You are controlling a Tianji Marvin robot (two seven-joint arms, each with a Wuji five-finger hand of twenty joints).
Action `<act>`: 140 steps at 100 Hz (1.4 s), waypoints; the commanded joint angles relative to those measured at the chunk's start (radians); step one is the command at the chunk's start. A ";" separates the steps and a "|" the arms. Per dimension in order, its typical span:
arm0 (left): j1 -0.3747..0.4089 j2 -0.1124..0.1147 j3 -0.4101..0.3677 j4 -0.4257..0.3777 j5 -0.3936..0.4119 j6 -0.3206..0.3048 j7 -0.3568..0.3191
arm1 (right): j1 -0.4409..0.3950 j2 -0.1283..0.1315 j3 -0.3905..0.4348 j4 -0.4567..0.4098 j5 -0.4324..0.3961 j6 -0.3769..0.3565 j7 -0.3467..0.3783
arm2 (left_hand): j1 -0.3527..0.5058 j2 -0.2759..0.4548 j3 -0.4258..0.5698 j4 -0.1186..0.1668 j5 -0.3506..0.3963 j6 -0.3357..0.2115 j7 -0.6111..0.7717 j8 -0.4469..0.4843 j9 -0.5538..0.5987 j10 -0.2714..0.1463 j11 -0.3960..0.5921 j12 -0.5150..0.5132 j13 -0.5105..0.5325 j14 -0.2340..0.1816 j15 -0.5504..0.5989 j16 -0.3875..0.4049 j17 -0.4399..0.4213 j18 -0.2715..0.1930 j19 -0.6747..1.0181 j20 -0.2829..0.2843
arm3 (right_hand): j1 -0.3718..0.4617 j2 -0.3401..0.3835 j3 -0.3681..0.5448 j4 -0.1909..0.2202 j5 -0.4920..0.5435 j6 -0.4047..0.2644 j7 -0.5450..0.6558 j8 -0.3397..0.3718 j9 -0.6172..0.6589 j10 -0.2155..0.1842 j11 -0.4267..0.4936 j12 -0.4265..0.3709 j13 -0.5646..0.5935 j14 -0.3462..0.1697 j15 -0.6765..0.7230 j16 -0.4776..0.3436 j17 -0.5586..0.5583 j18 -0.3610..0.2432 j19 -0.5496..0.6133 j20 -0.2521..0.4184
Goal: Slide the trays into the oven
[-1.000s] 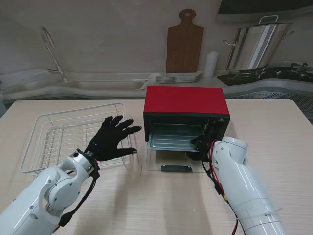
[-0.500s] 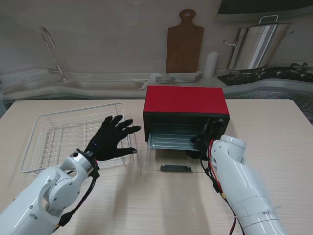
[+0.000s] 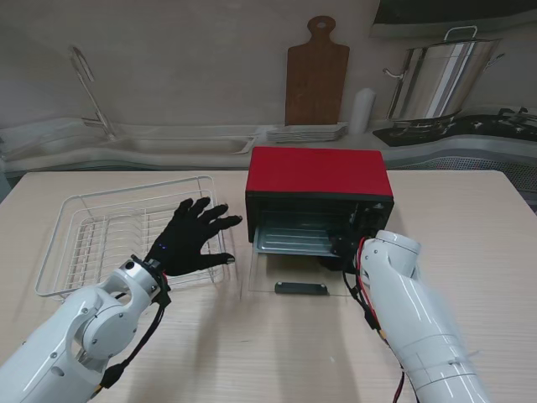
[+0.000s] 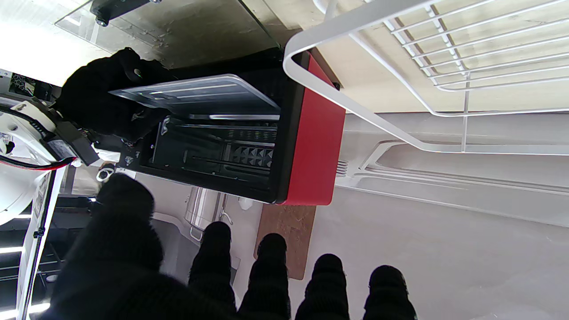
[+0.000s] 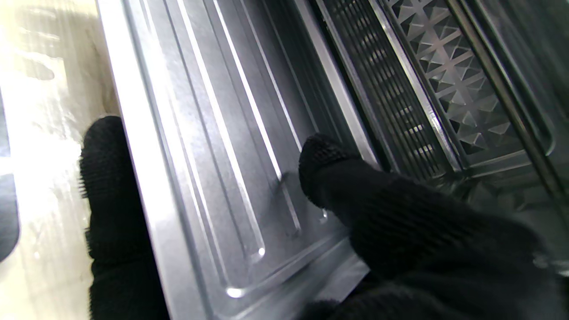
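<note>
The red oven (image 3: 319,172) stands mid-table with its glass door (image 3: 295,284) folded down flat. A silver tray (image 3: 295,241) lies partly inside the oven mouth. My right hand (image 3: 344,249) is at the tray's right corner, mostly hidden behind its own white forearm. In the right wrist view the tray (image 5: 213,146) is pinched, thumb (image 5: 331,175) on its top face and fingers (image 5: 106,186) under its rim. In the left wrist view the tray (image 4: 200,95) juts out of the oven (image 4: 309,133). My left hand (image 3: 191,238) hovers open over the wire rack, fingers spread.
A white wire dish rack (image 3: 92,239) sits at the left under my left hand. The door's black handle (image 3: 302,289) lies nearest to me. Behind the table are a wooden board (image 3: 316,75), stacked plates (image 3: 306,132) and a steel pot (image 3: 436,80).
The tray has slid a little deeper into the oven, with my right hand following it toward the opening. The left hand has not moved.
</note>
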 commanded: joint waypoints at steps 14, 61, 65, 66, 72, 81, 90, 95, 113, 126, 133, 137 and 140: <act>0.009 -0.005 -0.003 -0.012 -0.003 0.002 -0.012 | -0.013 -0.019 -0.005 0.023 -0.017 0.006 0.025 | 0.005 0.044 -0.033 0.039 -0.024 0.009 -0.008 -0.008 -0.039 -0.009 -0.010 -0.015 -0.030 -0.025 -0.016 -0.009 -0.009 -0.021 -0.048 -0.015 | -0.096 -0.047 0.048 0.074 0.025 0.025 -0.071 0.078 -0.023 0.033 -0.028 -0.007 -0.001 0.021 -0.042 -0.008 -0.050 0.003 -0.030 0.016; 0.010 -0.005 -0.003 -0.013 -0.001 0.002 -0.010 | -0.023 -0.010 0.011 0.023 -0.036 0.002 0.067 | 0.006 0.043 -0.032 0.039 -0.024 0.013 -0.008 -0.005 -0.041 -0.010 -0.009 -0.014 -0.030 -0.026 -0.016 -0.009 -0.009 -0.022 -0.048 -0.014 | -0.174 0.005 -0.033 0.086 -0.048 0.027 -0.107 0.028 0.017 0.034 -0.140 -0.044 0.015 0.039 -0.132 -0.045 -0.047 0.094 -0.016 -0.010; 0.011 -0.005 -0.003 -0.013 -0.002 0.003 -0.011 | -0.024 -0.009 0.012 0.023 -0.038 0.004 0.071 | 0.005 0.042 -0.032 0.039 -0.023 0.014 -0.008 -0.005 -0.040 -0.009 -0.009 -0.013 -0.030 -0.026 -0.016 -0.009 -0.009 -0.022 -0.048 -0.014 | -0.182 0.014 -0.044 0.087 -0.053 0.027 -0.107 0.024 0.015 0.035 -0.141 -0.044 0.010 0.041 -0.128 -0.043 -0.051 0.105 -0.008 -0.004; 0.011 -0.005 -0.003 -0.013 -0.002 0.003 -0.011 | -0.024 -0.009 0.013 0.023 -0.039 0.004 0.073 | 0.006 0.042 -0.032 0.039 -0.023 0.014 -0.008 -0.005 -0.040 -0.009 -0.009 -0.013 -0.030 -0.025 -0.016 -0.009 -0.009 -0.022 -0.048 -0.014 | -0.184 0.016 -0.047 0.087 -0.054 0.027 -0.108 0.023 0.015 0.036 -0.142 -0.045 0.010 0.041 -0.128 -0.043 -0.052 0.107 -0.008 -0.004; 0.011 -0.005 -0.003 -0.014 -0.002 0.004 -0.010 | -0.026 -0.007 0.016 0.023 -0.042 0.006 0.080 | 0.006 0.042 -0.032 0.039 -0.024 0.014 -0.008 -0.005 -0.040 -0.010 -0.009 -0.013 -0.030 -0.025 -0.016 -0.010 -0.009 -0.022 -0.048 -0.014 | -0.194 0.028 -0.066 0.087 -0.059 0.026 -0.108 0.020 0.013 0.035 -0.146 -0.046 0.003 0.043 -0.131 -0.044 -0.058 0.127 -0.008 0.000; 0.011 -0.005 -0.003 -0.014 -0.002 0.005 -0.010 | -0.029 -0.004 0.022 0.023 -0.045 0.009 0.098 | 0.005 0.043 -0.032 0.038 -0.023 0.015 -0.008 -0.004 -0.041 -0.012 -0.009 -0.013 -0.030 -0.026 -0.016 -0.010 -0.009 -0.022 -0.047 -0.014 | -0.212 0.049 -0.106 0.092 -0.073 0.020 -0.109 0.014 0.017 0.030 -0.153 -0.050 0.002 0.046 -0.143 -0.050 -0.074 0.161 -0.009 0.008; 0.012 -0.005 -0.004 -0.014 -0.002 0.006 -0.009 | -0.031 0.000 0.028 0.026 -0.056 0.013 0.118 | 0.006 0.042 -0.032 0.038 -0.023 0.017 -0.008 -0.004 -0.040 -0.010 -0.008 -0.013 -0.030 -0.025 -0.016 -0.010 -0.009 -0.023 -0.048 -0.014 | -0.227 0.065 -0.135 0.097 -0.084 0.011 -0.105 0.013 0.019 0.018 -0.154 -0.050 0.015 0.046 -0.135 -0.047 -0.070 0.175 0.011 0.024; 0.012 -0.005 -0.004 -0.014 -0.002 0.006 -0.009 | -0.031 0.000 0.031 0.027 -0.057 0.014 0.122 | 0.005 0.042 -0.032 0.038 -0.022 0.016 -0.008 -0.004 -0.040 -0.010 -0.008 -0.013 -0.030 -0.025 -0.015 -0.010 -0.009 -0.023 -0.048 -0.014 | -0.228 0.070 -0.143 0.100 -0.087 0.010 -0.104 0.013 0.020 0.017 -0.153 -0.049 0.017 0.046 -0.128 -0.044 -0.065 0.186 0.025 0.035; 0.012 -0.006 -0.004 -0.014 -0.003 0.007 -0.009 | -0.034 0.004 0.040 0.027 -0.068 0.026 0.146 | 0.005 0.042 -0.031 0.038 -0.023 0.018 -0.008 -0.003 -0.038 -0.008 -0.007 -0.012 -0.030 -0.026 -0.015 -0.010 -0.009 -0.023 -0.048 -0.014 | -0.241 0.084 -0.165 0.105 -0.094 0.008 -0.105 0.010 0.020 0.014 -0.150 -0.048 0.037 0.050 -0.099 -0.034 -0.031 0.198 0.072 0.065; 0.012 -0.006 -0.004 -0.014 -0.002 0.007 -0.006 | -0.037 0.009 0.046 0.025 -0.080 0.038 0.171 | 0.006 0.041 -0.031 0.038 -0.022 0.019 -0.007 -0.002 -0.038 -0.009 -0.007 -0.012 -0.029 -0.025 -0.015 -0.009 -0.009 -0.022 -0.048 -0.014 | -0.250 0.091 -0.176 0.109 -0.104 0.007 -0.112 0.007 0.011 0.012 -0.156 -0.050 0.025 0.053 -0.109 -0.040 -0.031 0.205 0.067 0.066; 0.012 -0.006 -0.004 -0.014 -0.002 0.008 -0.006 | -0.038 0.011 0.048 0.024 -0.085 0.042 0.182 | 0.006 0.041 -0.031 0.038 -0.021 0.019 -0.006 -0.001 -0.038 -0.009 -0.006 -0.011 -0.029 -0.025 -0.015 -0.010 -0.009 -0.022 -0.048 -0.014 | -0.254 0.096 -0.183 0.110 -0.109 0.003 -0.115 0.006 0.006 0.009 -0.159 -0.051 0.024 0.053 -0.118 -0.044 -0.034 0.208 0.058 0.064; 0.012 -0.006 -0.004 -0.014 -0.002 0.008 -0.006 | -0.039 0.012 0.049 0.024 -0.090 0.044 0.189 | 0.006 0.041 -0.031 0.038 -0.021 0.020 -0.007 -0.001 -0.038 -0.009 -0.006 -0.011 -0.030 -0.025 -0.015 -0.010 -0.009 -0.022 -0.048 -0.014 | -0.259 0.099 -0.188 0.111 -0.113 0.000 -0.117 0.006 0.004 0.007 -0.159 -0.050 0.026 0.055 -0.120 -0.046 -0.031 0.208 0.058 0.064; 0.012 -0.006 -0.004 -0.014 -0.002 0.008 -0.005 | -0.039 0.012 0.050 0.024 -0.093 0.045 0.193 | 0.006 0.041 -0.031 0.038 -0.021 0.020 -0.007 -0.001 -0.039 -0.011 -0.006 -0.011 -0.029 -0.025 -0.015 -0.009 -0.009 -0.022 -0.048 -0.014 | -0.260 0.101 -0.191 0.112 -0.114 0.000 -0.116 0.006 0.004 0.007 -0.158 -0.050 0.028 0.057 -0.120 -0.046 -0.028 0.208 0.059 0.064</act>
